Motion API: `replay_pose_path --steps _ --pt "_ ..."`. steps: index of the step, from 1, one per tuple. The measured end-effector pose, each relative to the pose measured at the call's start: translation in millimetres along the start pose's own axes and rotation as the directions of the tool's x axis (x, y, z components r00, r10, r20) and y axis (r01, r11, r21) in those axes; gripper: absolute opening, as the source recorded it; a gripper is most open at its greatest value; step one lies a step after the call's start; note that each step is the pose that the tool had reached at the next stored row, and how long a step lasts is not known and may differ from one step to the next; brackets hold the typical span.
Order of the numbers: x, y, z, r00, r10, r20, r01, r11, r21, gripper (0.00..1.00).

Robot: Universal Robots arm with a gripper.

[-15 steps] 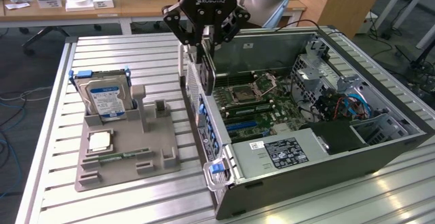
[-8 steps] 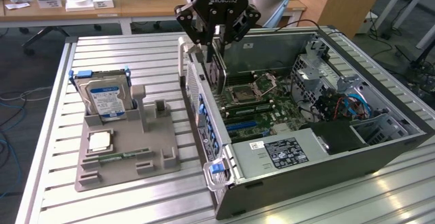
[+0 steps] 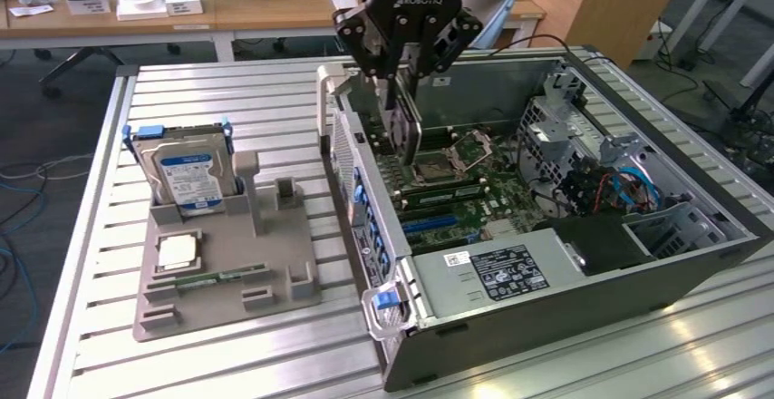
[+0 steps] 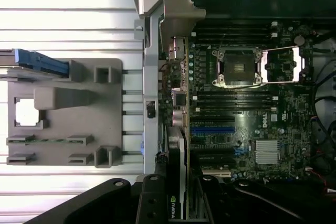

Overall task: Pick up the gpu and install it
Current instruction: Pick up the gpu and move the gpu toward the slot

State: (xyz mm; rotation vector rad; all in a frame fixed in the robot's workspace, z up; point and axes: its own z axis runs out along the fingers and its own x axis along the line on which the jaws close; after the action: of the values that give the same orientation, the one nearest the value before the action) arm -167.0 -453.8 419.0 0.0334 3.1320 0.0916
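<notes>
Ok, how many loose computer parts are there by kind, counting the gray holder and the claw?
hard drive: 1, standing in the gray holder
square chip: 1, lying in the holder
memory stick: 1, lying in the holder
graphics card: 1, gripped by the claw
Total: 4

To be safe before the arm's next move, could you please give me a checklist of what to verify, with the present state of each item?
1. Gripper shut on the graphics card: ok.
2. Graphics card hangs upright over the open computer case: ok.
3. Graphics card's lower edge lined up with a slot on the motherboard: cannot tell.
4. Blue slot bare, nothing lying in it: ok.
5. Hard drive stands in the gray holder, apart from the computer case: ok.
</notes>
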Motion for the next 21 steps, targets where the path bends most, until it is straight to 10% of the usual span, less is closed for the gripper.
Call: replay_pose_path --steps 21 --pt "-55.4 3.2 0.7 1.0 0.0 0.0 0.0 1.0 0.0 0.27"
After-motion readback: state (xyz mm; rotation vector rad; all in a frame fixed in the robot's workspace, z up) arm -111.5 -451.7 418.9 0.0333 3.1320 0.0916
